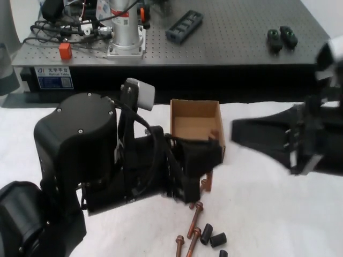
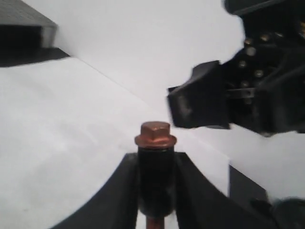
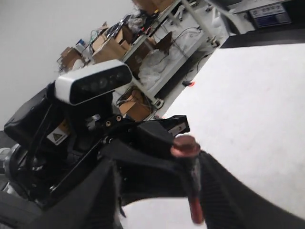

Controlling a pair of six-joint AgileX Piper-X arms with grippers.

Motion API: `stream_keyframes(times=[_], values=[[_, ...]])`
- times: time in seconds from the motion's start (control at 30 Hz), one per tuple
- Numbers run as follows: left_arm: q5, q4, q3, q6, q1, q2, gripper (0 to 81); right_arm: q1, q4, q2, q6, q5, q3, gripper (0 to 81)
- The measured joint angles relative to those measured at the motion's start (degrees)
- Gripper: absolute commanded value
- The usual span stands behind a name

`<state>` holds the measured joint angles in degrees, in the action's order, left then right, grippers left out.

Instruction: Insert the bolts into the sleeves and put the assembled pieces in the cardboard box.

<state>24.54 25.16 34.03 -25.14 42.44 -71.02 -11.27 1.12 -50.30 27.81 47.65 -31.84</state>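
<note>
Your left gripper (image 2: 156,167) clamps 1 bolted sleeve (image 2: 155,188); right gripper (image 1: 238,133) wide; 4 bolts (image 1: 195,213) wait at the box's (image 1: 194,120) 6 o'clock.

Bright, even light with soft shadows throughout.

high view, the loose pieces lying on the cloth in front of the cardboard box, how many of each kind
bolts: 4
sleeves: 3 (one is cut off at the picture's edge)
total: 7, leaving out the sleeved bolt held in the left gripper
</note>
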Motion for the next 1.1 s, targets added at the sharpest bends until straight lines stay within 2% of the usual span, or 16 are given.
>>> stream_keyframes(times=[0.07,0.13,0.17,0.2,0.23,0.3,0.47,0.63,0.7,0.83,0.9,1.03,1.1], values=[[-5.2,-1.2,3.2,-1.0,-0.8,-2.7,0.6,2.6,-2.2,2.1,0.0,0.0,0.0,37.7],[-11.6,-7.8,11.6,-2.7,-2.4,-8.8,0.6,4.7,-4.3,3.7,-0.4,0.3,0.0,37.7],[-13.1,-14.1,19.1,-2.9,-3.5,-15.1,0.6,8.4,-7.9,5.9,-0.9,0.3,0.0,37.7],[-15.0,-17.8,23.4,-2.8,-4.0,-18.4,0.6,10.3,-10.4,7.1,-1.4,0.1,0.0,37.7],[-15.6,-22.6,28.3,-2.4,-4.6,-22.0,0.6,10.3,-10.9,7.3,-2.2,-0.6,0.0,37.7],[-16.1,-26.1,33.0,-1.0,-5.0,-25.8,0.6,14.7,-18.5,9.5,-5.0,-4.4,0.0,37.7],[-17.1,-40.5,55.7,1.6,-6.1,-43.3,0.6,17.2,-26.7,10.0,-8.6,-11.4,0.0,37.7],[-17.2,-54.0,75.9,3.5,-6.4,-59.8,0.6,17.7,-38.4,9.9,-16.3,-26.4,0.0,37.7],[-17.2,-55.6,78.4,3.7,-6.6,-61.8,0.6,17.7,-44.7,9.3,-19.3,-32.7,0.0,37.7],[-17.2,-58.1,82.5,3.8,-6.6,-65.8,0.6,17.7,-46.5,7.2,-20.0,-34.1,0.0,37.7],[-17.2,-58.4,83.5,3.8,-6.6,-67.1,5.2,17.7,-46.6,6.4,-20.1,-34.2,0.0,37.7],[-17.2,-58.6,83.7,3.8,-6.6,-67.8,22.9,17.7,-46.4,5.0,-20.1,-34.2,0.0,37.7],[-17.2,-58.8,83.9,3.7,-6.6,-67.9,28.9,17.7,-45.9,4.4,-20.1,-34.2,0.0,37.7]])
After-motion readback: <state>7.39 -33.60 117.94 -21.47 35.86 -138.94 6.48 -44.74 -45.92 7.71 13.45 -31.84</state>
